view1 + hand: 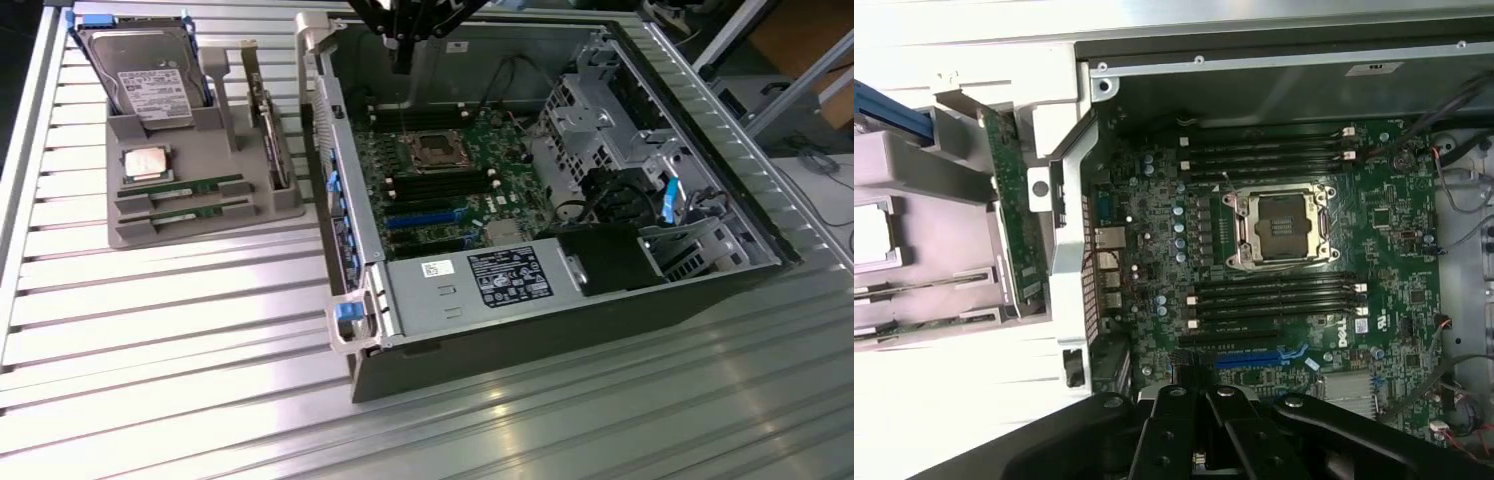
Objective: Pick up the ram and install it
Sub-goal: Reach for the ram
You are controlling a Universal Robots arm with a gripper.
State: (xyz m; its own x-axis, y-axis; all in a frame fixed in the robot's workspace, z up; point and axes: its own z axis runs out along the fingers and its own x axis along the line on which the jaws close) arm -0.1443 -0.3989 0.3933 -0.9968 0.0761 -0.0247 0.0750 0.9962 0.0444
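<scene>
DELL on the motherboard [1374, 250], power supply label [507, 276] too small to read

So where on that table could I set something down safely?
The ribbed table is bare nearer the camera than the grey holder, and along the near side of the computer case. Crowded: the holder with its hard drive, processor and ram, and inside the case.

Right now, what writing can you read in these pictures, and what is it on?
"DELL": white print on the motherboard.
Unreadable, too blurred: hard drive label.
Unreadable, too small: power supply label.
Unreadable: small white sticker beside it.
</scene>
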